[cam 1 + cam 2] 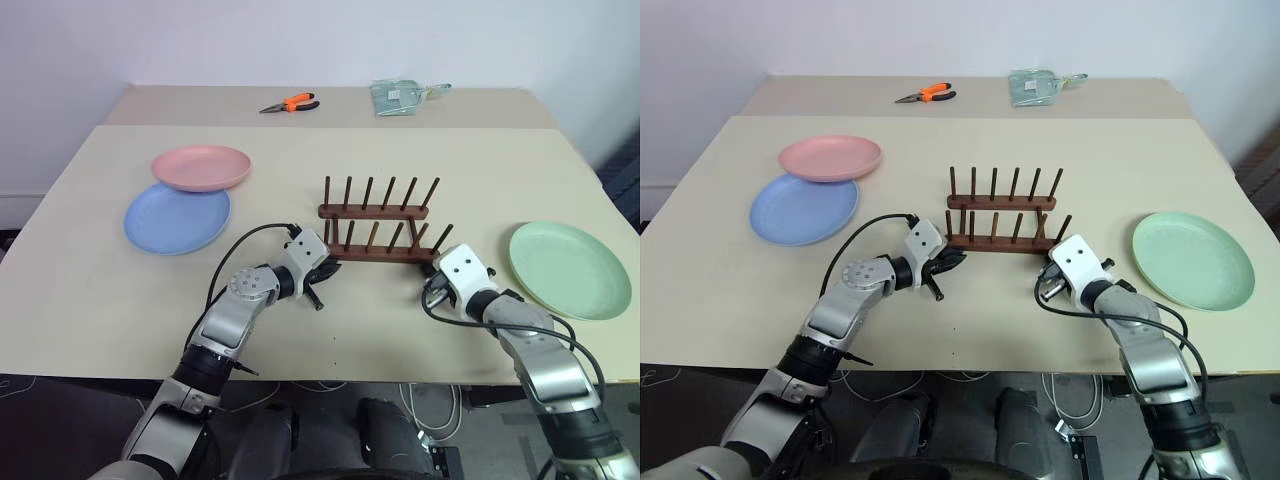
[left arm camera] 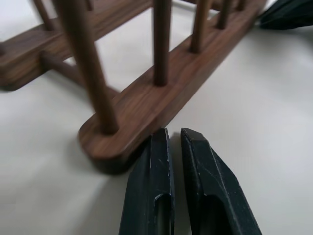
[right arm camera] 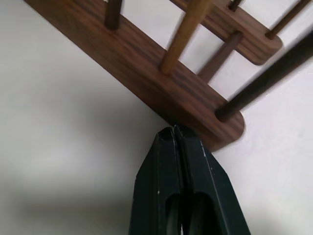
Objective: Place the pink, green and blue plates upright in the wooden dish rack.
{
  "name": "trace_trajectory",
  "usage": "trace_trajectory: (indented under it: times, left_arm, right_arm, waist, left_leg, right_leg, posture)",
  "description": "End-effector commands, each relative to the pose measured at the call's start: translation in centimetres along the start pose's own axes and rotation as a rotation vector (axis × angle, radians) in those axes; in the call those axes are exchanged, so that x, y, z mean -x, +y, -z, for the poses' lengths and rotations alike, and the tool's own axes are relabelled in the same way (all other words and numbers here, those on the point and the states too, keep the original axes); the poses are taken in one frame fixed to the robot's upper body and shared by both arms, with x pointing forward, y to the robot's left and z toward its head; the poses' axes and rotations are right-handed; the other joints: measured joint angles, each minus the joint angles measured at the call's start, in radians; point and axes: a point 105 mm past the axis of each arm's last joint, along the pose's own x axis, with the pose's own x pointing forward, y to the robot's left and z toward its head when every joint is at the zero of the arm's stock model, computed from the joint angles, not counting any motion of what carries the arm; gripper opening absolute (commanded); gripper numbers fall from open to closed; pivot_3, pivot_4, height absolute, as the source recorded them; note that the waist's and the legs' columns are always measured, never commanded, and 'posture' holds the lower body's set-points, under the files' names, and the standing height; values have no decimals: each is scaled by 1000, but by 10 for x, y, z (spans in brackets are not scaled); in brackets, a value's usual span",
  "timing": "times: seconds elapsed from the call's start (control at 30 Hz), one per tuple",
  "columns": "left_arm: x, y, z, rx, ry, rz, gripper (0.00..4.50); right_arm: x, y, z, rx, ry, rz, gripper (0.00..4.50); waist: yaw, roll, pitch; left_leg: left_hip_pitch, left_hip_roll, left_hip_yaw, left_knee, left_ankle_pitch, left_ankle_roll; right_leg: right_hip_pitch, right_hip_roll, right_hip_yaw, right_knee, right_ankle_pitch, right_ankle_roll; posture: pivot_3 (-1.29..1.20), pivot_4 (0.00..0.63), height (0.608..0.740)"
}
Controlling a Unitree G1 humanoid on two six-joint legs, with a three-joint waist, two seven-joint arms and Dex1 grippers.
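While both pincers, left pincer (image 2: 176, 147) and right pincer (image 3: 177, 134), press closed against the wooden dish rack (image 1: 378, 228) ends, nudge evenly; plates lie apart.

Both arms are stretched forward and bent inward toward each other — the left claw (image 2: 175, 139) is held almost closed, the right claw (image 3: 175, 131) pressed fully together, each angled slightly downward
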Motion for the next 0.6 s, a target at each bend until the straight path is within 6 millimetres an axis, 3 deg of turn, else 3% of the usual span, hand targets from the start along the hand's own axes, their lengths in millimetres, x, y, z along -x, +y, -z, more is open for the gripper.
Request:
trace_trajectory:
  times: [0.03,0.1,0.17,0.23,0.3,0.4,0.47,0.53,0.6]
  left_arm:
    - [5,17,7,-3,22,-64,391]
    - [12,22,6,12,13,-64,354]
    - [31,31,-4,82,-49,-61,899]
    - [55,53,-26,174,-170,-136,1681]
    - [70,72,-41,214,-242,-222,2753]
    - [106,127,-73,279,-396,-536,4242]
    - [144,169,-88,370,-483,-845,4451]
    - [171,190,-86,463,-511,-1052,4451]
    - [186,199,-75,558,-496,-1169,4451]
  right_arm:
    - [-2,-3,-6,-4,-24,-8,0]
    - [2,1,-11,-35,-52,-52,244]
    - [13,14,-25,-29,-118,-153,840]
    - [20,22,-36,-27,-157,-209,1792]
    - [22,24,-40,-25,-173,-220,2849]
    - [21,32,-46,-13,-194,-248,4337]
    - [17,42,-49,4,-205,-291,4476]
    - [13,49,-53,11,-219,-319,4476]
    - [11,52,-57,13,-231,-331,4476]
  waist:
    - [0,0,0]
    - [-1,0,0]
    - [-8,0,0]
    - [-18,1,1]
    - [-22,1,1]
    - [-17,0,2]
    - [-17,-2,2]
    - [-20,-3,2]
    - [-22,-2,1]
  left_leg:
    - [0,0,0,0,0,0]
    - [0,0,0,0,0,0]
    - [0,0,0,-1,0,0]
    - [-1,1,0,-2,0,0]
    - [-2,1,-2,-2,0,0]
    - [-2,1,-2,-1,0,0]
    - [-2,1,-3,0,0,-1]
    - [-2,0,-3,0,0,-1]
    - [-1,0,-2,-2,0,-1]
  right_leg:
    - [0,0,0,0,1,-1]
    - [0,0,0,0,1,-1]
    - [-1,0,0,0,1,-1]
    - [-2,1,0,0,0,-1]
    - [-3,2,0,1,1,-1]
    - [-2,1,0,0,-1,1]
    - [-1,1,-1,0,-1,2]
    - [-1,1,-1,0,-1,2]
    - [-1,1,-1,0,-1,2]
  posture:
    - [0,150,740]
    - [0,150,740]
    - [0,150,740]
    - [0,150,740]
    - [0,150,740]
    - [0,150,740]
    - [0,150,740]
    - [0,150,740]
    - [0,150,740]
